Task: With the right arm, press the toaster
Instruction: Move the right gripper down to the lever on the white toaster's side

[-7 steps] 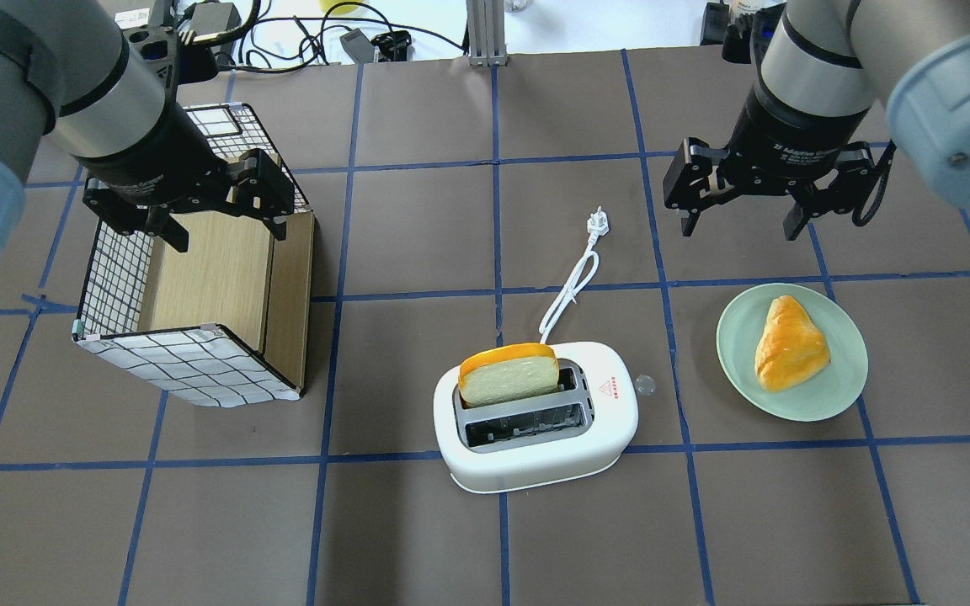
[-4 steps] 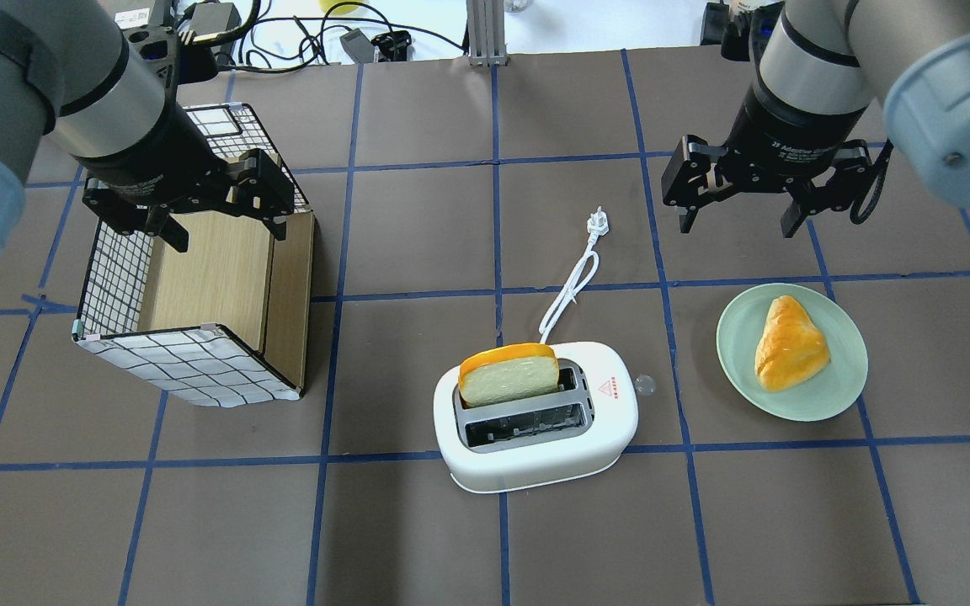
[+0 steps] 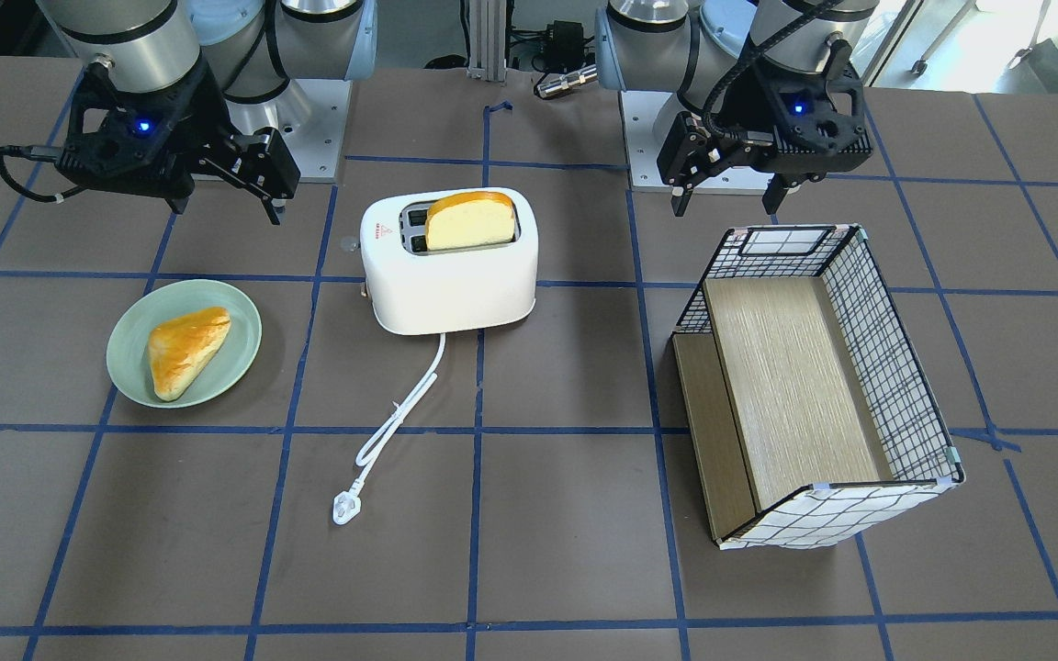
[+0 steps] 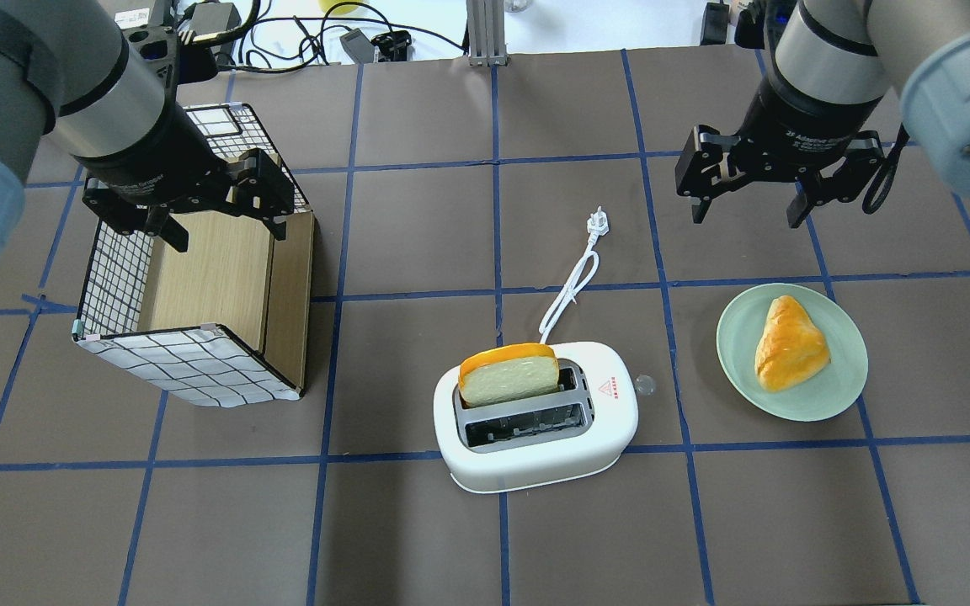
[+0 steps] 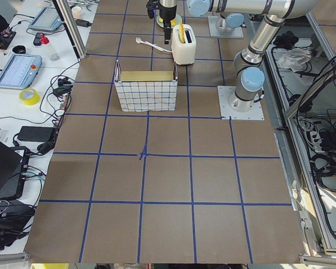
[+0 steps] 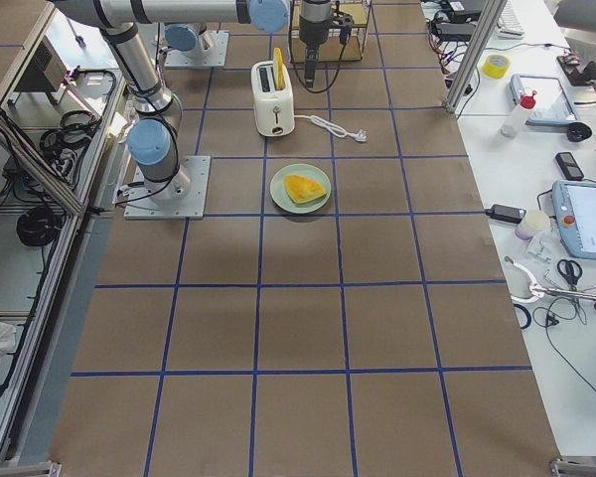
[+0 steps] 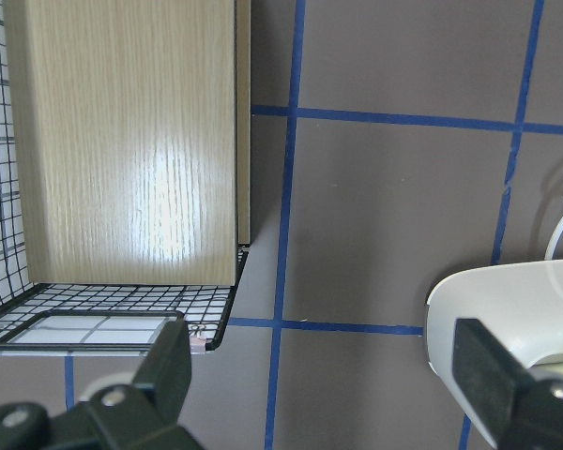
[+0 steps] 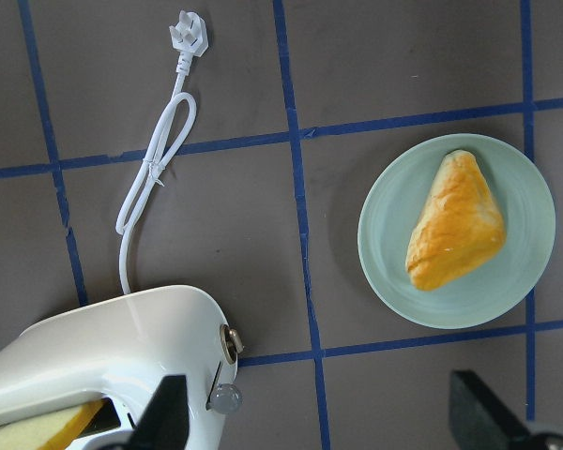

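The white two-slot toaster [image 4: 535, 417] stands mid-table with a slice of bread [image 4: 508, 373] upright in its far slot. It also shows in the front view [image 3: 448, 262] and the right wrist view [image 8: 103, 356], where its side lever [image 8: 227, 396] is up. Its white cord [image 4: 571, 286] runs away to a plug [image 4: 597, 222]. My right gripper [image 4: 748, 212] is open and empty, high above the table beyond the green plate [image 4: 839, 396], well right of the toaster. My left gripper [image 4: 220, 236] is open and empty over the wire basket [image 4: 114, 278].
The green plate holds a golden pastry [image 4: 788, 343] right of the toaster. The wire basket with wooden liner [image 3: 791, 386] lies at the robot's left side. Cables and devices lie beyond the table's far edge [image 4: 283, 38].
My right gripper has moved a little away from the robot and to the right, staying open. The left arm and the toaster have not moved.
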Available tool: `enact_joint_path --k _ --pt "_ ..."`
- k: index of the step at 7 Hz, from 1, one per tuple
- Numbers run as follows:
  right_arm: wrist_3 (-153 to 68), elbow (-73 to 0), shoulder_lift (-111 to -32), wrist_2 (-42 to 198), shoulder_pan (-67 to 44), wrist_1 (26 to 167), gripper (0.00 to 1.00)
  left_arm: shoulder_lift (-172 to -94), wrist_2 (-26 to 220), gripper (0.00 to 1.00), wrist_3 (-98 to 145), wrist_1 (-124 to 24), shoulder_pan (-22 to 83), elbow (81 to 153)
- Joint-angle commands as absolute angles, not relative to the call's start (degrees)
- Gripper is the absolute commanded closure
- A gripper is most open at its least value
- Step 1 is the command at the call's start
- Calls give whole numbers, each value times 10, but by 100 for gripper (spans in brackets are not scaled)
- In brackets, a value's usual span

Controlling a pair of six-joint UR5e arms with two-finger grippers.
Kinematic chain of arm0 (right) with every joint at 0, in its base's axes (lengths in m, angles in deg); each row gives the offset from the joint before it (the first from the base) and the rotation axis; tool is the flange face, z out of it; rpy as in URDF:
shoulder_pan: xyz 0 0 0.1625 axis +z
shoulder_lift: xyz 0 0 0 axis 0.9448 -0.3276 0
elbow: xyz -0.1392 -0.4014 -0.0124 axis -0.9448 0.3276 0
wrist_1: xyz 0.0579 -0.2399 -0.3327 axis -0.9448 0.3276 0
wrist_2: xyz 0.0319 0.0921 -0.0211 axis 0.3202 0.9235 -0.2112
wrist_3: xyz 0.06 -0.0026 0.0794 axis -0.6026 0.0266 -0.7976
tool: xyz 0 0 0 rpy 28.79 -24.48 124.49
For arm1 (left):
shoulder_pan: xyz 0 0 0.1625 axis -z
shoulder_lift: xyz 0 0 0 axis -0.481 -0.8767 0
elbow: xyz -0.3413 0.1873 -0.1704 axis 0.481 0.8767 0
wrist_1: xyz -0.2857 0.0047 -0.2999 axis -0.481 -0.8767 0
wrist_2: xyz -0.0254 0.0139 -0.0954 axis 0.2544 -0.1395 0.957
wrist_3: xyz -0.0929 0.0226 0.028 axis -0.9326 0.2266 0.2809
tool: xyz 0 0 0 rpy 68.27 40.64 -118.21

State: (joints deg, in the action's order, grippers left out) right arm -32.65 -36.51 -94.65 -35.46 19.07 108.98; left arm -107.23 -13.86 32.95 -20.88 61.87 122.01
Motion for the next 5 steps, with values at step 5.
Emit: enact_joint_path --k 5 --pt "-205 -379 -943 -293 115 1081 100 -1072 -139 0 330 -209 619 1219"
